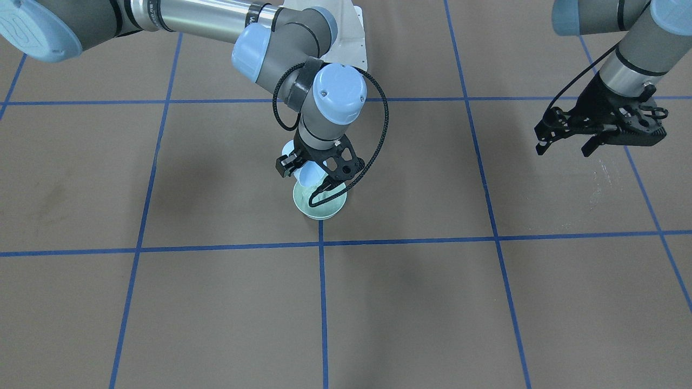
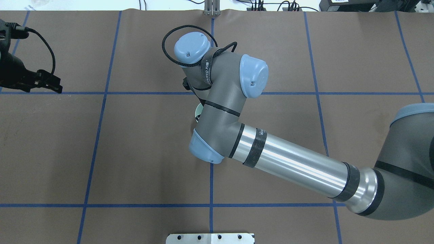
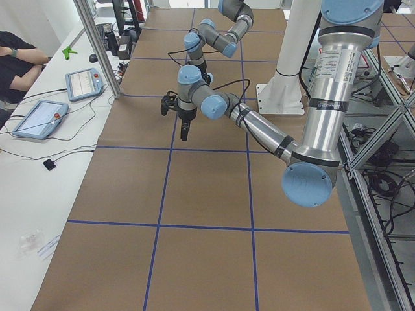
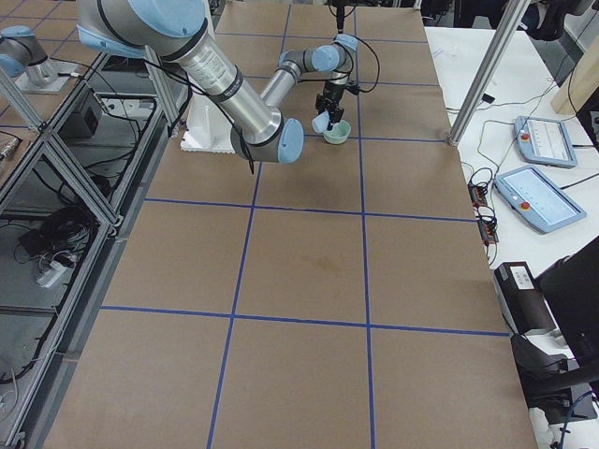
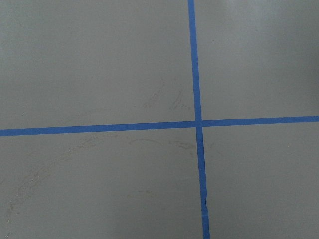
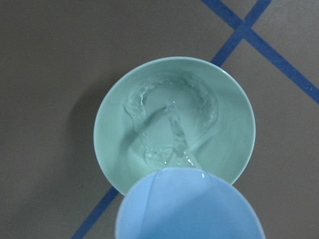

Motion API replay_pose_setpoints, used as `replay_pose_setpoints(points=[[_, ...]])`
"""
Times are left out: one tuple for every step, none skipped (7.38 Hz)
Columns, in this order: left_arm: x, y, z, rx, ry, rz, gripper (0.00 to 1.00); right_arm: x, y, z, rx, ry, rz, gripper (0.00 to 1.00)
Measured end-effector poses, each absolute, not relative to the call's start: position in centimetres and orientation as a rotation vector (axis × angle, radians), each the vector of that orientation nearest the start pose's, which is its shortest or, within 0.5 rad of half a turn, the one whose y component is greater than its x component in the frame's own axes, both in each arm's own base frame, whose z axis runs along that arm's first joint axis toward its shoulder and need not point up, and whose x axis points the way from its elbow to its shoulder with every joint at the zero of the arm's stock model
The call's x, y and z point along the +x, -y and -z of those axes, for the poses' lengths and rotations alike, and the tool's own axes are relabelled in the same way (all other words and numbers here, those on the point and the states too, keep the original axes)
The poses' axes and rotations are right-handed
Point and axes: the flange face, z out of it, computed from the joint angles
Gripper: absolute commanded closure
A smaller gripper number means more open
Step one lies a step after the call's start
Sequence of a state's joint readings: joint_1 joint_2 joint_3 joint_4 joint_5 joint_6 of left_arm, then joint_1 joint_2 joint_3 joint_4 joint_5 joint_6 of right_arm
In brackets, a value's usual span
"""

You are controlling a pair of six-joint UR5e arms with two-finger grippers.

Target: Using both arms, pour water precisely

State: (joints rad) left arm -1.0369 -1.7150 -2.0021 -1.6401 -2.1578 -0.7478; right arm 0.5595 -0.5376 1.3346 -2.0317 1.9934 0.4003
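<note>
My right gripper [image 1: 304,172] is shut on a pale blue cup [image 6: 189,209] and holds it tipped over a mint green bowl [image 1: 320,202] on the table. In the right wrist view a thin stream of water [image 6: 175,134] runs from the cup's lip into the bowl [image 6: 174,119], which holds a little swirling water. From overhead the right arm hides all but a sliver of the bowl [image 2: 197,112]. My left gripper [image 1: 565,145] is open and empty. It hangs above the table far off to the bowl's side and also shows at the overhead view's left edge [image 2: 37,83].
The brown table [image 1: 216,313] is marked into squares by blue tape lines [image 5: 197,124]. The bowl stands just beside a tape crossing. The white pedestal [image 2: 210,238] is at the robot's side. Tablets and a seated person [image 3: 19,61] are past the far edge.
</note>
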Motion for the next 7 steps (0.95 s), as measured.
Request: replay_pose_setpoints(points=[[19.7,48.7,-37.5,0.163,-0.828,0.013,0.00,-59.7,48.2,-15.1,-0.031,0.535,0.667,1.00],[19.7,48.7,-37.5,0.163,-0.828,0.014,0.00,-59.6,48.1,-14.9,-0.034,0.533,0.668,1.00],[19.7,48.7,-37.6,0.161,-0.827,0.015,0.00,-59.2,48.0,-14.5,-0.025,0.540,0.670,1.00],[19.8,48.7,-37.7,0.158,-0.825,0.015,0.00,-58.7,47.7,-13.7,-0.006,0.555,0.672,1.00],[19.9,48.7,-37.7,0.157,-0.825,0.015,0.00,-58.1,47.5,-12.9,0.024,0.579,0.672,1.00],[19.9,48.7,-37.7,0.157,-0.825,0.016,0.00,-57.8,47.5,-12.8,0.064,0.612,0.674,1.00],[20.0,48.7,-37.7,0.156,-0.825,0.017,0.00,-57.2,47.5,-13.1,0.105,0.650,0.661,1.00]])
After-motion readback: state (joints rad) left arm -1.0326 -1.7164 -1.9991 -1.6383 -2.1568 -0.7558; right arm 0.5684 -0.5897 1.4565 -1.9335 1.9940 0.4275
